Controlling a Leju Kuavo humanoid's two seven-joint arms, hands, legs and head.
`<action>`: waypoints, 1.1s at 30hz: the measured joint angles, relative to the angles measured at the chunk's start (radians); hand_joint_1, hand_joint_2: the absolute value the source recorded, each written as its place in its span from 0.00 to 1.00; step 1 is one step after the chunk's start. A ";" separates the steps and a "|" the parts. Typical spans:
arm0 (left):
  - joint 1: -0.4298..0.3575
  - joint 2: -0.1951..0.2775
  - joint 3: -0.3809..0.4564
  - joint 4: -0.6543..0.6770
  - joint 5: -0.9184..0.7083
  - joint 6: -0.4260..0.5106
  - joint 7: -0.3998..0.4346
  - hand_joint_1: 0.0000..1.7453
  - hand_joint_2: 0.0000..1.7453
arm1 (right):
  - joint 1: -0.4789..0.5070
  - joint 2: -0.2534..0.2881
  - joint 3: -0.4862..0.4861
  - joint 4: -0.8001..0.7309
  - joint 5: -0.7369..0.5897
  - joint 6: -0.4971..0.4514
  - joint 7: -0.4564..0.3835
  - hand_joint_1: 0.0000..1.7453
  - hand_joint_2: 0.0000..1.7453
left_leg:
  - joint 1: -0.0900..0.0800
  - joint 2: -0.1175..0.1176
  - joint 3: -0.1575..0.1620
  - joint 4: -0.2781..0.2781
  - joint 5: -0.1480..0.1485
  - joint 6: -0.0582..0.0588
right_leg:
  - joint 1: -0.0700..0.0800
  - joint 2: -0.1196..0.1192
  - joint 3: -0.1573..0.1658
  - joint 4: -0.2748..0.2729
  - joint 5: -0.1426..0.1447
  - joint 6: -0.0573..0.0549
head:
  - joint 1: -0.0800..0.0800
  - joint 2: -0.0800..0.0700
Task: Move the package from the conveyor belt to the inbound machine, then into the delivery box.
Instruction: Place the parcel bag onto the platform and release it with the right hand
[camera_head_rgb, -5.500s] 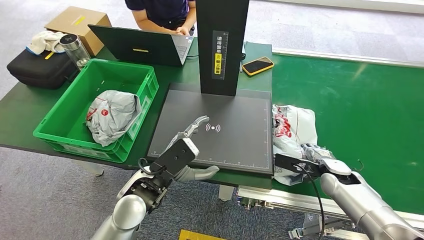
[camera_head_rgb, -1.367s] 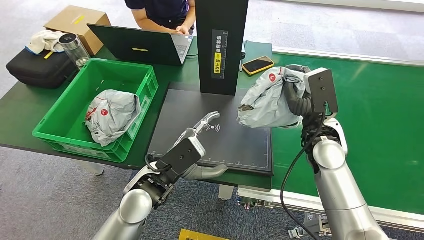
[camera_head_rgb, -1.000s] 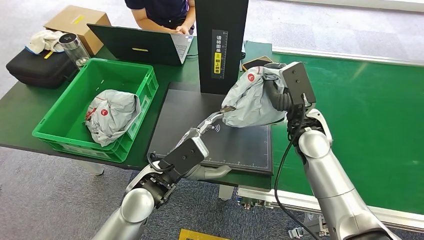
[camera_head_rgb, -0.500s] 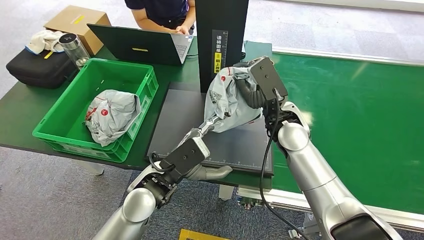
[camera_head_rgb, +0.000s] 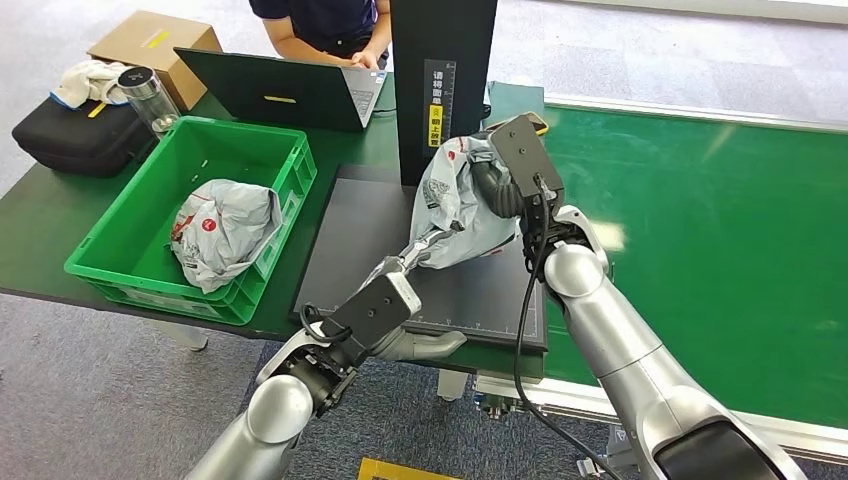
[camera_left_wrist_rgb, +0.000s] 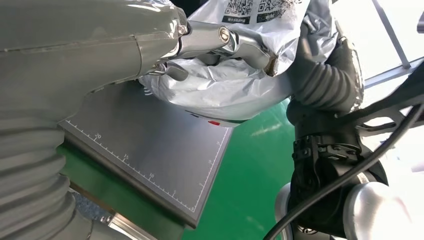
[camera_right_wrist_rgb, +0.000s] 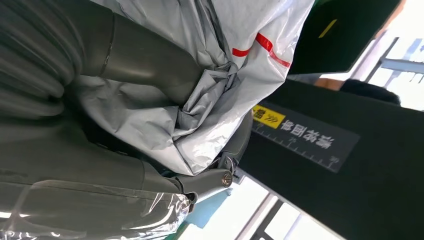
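Already held above inbound machine (camera_head_rgb: 440, 280): package (camera_head_rgb: 455, 205), clamped in right hand (camera_head_rgb: 497, 188).
Looked soft, light, crinkly; left hand (camera_head_rgb: 415, 250) open-fingered under it; best gripped by bunched folds.

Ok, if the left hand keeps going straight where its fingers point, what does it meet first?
The grey package held by the right hand; the left hand's fingers already seem to touch its underside.
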 joint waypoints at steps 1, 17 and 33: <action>0.000 0.000 -0.001 0.000 0.000 0.000 0.001 0.00 1.00 | -0.001 0.000 0.001 0.005 0.005 -0.005 0.005 1.00 1.00 | 0.000 0.000 0.000 0.000 0.000 0.000 | 0.000 0.000 0.000 0.000 0.000 0.000 | 0.000 0.000; -0.003 0.008 -0.014 0.000 0.003 0.000 0.013 0.00 1.00 | -0.005 -0.006 0.004 0.070 0.031 -0.006 0.039 0.00 1.00 | 0.000 0.000 0.001 0.000 0.000 0.000 | 0.000 0.000 0.000 0.000 0.000 0.000 | 0.000 0.000; -0.002 0.013 -0.014 0.000 0.003 0.000 0.020 0.00 1.00 | -0.007 -0.012 0.004 0.074 0.031 0.012 0.043 0.00 1.00 | 0.000 0.000 0.001 0.000 0.000 0.000 | 0.000 0.000 0.000 0.000 0.000 0.000 | 0.000 0.000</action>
